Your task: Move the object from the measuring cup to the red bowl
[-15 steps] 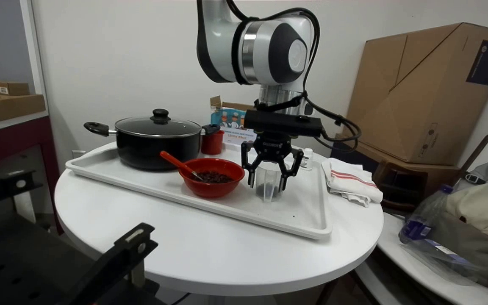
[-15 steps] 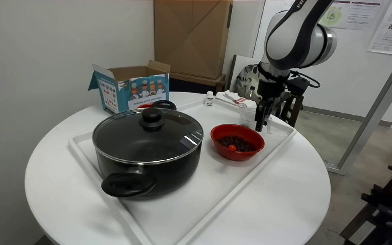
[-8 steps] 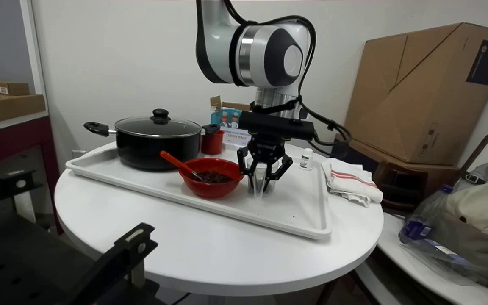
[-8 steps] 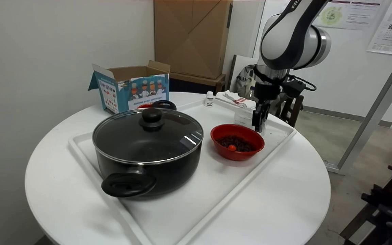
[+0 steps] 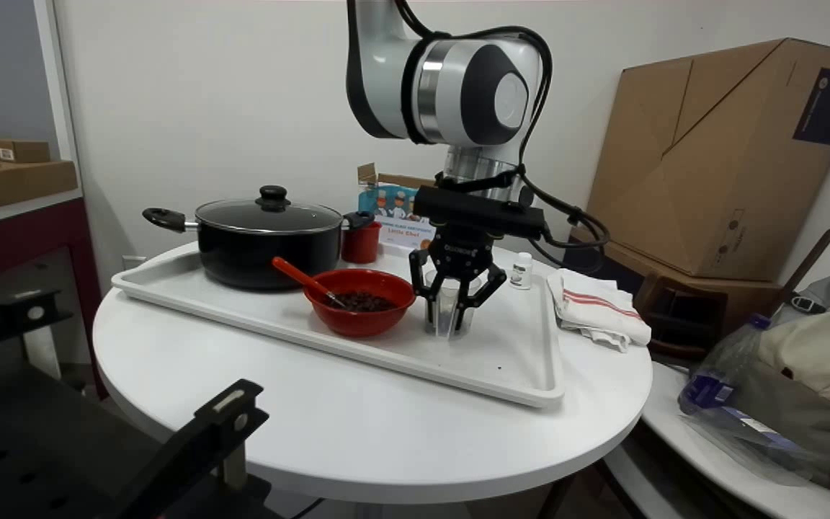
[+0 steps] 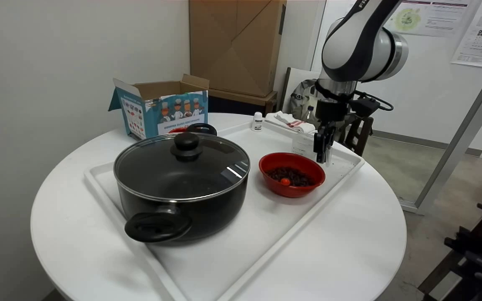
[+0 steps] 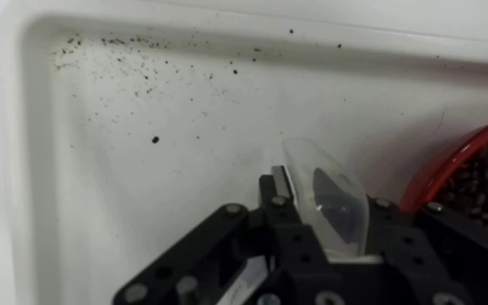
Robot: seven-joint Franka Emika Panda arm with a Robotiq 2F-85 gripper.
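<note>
Round white surface (image 5: 357, 429), white tray (image 5: 509, 360) atop. Clear plastic measuring cup (image 6: 302, 144) on tray, contents unclear; handle (image 7: 328, 197) straddled by half-parted tool (image 5: 445, 322), clamping cannot be told. Shallow red bowl (image 5: 359, 321) placed right of tool in wrist view.

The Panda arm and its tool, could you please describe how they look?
The Panda arm is white and rounded, with black panels, a silver band and black cables along its side. Its tool is black, with two jointed, angular fingers, pale lettering on its body and silvery bolt heads.
</note>
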